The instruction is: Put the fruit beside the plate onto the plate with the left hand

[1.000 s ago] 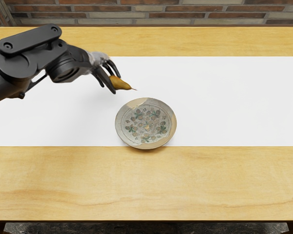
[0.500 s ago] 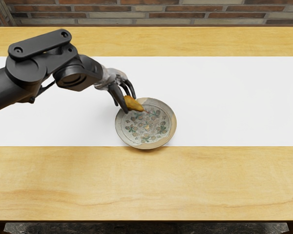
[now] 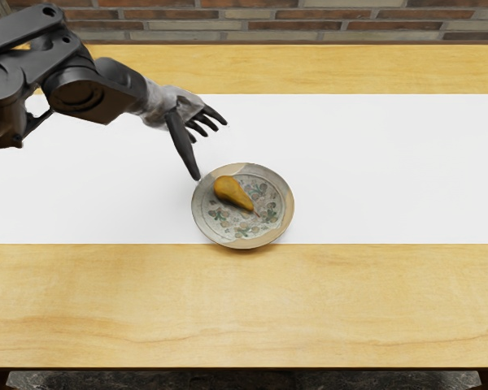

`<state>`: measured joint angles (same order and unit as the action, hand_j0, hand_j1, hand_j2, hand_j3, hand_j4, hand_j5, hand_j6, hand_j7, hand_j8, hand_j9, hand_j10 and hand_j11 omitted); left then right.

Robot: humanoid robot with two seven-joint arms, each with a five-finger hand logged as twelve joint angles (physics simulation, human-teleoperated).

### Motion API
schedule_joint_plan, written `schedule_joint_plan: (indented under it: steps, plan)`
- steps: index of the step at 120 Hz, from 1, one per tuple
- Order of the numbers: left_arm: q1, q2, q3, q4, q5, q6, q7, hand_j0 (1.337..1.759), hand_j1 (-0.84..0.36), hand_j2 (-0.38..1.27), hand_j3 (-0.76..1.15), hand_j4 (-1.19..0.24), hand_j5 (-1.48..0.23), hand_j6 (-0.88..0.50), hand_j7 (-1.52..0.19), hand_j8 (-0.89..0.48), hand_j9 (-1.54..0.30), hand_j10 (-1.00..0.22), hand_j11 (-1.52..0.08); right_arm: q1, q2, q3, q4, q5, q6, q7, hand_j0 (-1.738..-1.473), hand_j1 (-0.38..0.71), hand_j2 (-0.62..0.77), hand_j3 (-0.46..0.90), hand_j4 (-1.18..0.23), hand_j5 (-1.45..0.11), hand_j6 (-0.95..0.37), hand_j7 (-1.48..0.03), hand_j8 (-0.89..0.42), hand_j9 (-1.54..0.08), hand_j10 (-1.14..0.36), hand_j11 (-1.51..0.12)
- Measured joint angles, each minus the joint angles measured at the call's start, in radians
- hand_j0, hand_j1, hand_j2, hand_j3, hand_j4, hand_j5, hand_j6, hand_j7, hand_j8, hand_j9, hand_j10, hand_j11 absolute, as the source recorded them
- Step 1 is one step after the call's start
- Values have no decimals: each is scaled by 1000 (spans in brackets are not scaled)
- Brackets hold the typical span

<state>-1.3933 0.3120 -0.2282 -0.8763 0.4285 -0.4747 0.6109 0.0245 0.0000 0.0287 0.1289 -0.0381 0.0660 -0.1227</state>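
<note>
left hand [image 3: 187, 130]: fingers [image 3: 185, 154] spread, holding nothing. one long finger points down, tip just short of plate [image 3: 288, 203] rim.
pear [image 3: 233, 193] lies on its side on plate, just beyond that fingertip, apart from it.
judgement: placing looks done, retreat is next. raise fingers first, then draw away, so no fingertip clips rim or rolls pear.
writing: none readable. plate has floral pattern only, no brand.

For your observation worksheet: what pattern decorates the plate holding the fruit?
A green and brown floral pattern on a pale plate, clearest in the head view.
</note>
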Motion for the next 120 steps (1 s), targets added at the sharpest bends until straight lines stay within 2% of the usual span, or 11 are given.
schedule_joint_plan:
  steps: [17,35,49,60,67,94,120]
  plan:
    - [39,71,-104,3,-120,-91,0,1658,303,19,0,-49,-69,-29,-68,-33,-67,-51,-67,0,0,0,0,0,0,0,-1658,-349,0,0,0,0,0,0,0,0,0,0]
    - [231,109,-286,6,-220,-126,0,1658,327,9,0,-24,-33,-15,-33,-16,-32,-25,-32,0,0,0,0,0,0,0,-1658,-349,0,0,0,0,0,0,0,0,0,0]
    - [299,172,-396,8,-333,-133,0,1658,337,5,0,-14,-19,-8,-19,-9,-18,-14,-18,0,0,0,0,0,0,0,-1658,-349,0,0,0,0,0,0,0,0,0,0]
    - [344,207,-434,10,-434,-135,0,1658,341,3,0,-8,-12,-5,-12,-5,-12,-8,-12,0,0,0,0,0,0,0,-1658,-349,0,0,0,0,0,0,0,0,0,0]
    - [411,217,-455,10,-479,-136,0,1658,343,2,0,-6,-9,-3,-9,-4,-9,-6,-9,0,0,0,0,0,0,0,-1658,-349,0,0,0,0,0,0,0,0,0,0]
    - [567,343,-505,17,-532,-137,0,1658,347,1,0,-1,-3,1,-3,0,-3,-1,-3,1,0,-1,0,0,0,0,-1658,-349,0,0,0,0,0,0,0,0,0,0]
    - [604,476,-549,33,-567,-137,0,1658,348,0,0,2,-1,3,-1,2,-1,1,-1,2,0,-1,0,0,0,0,-1658,-349,0,0,0,0,0,0,0,0,0,0]
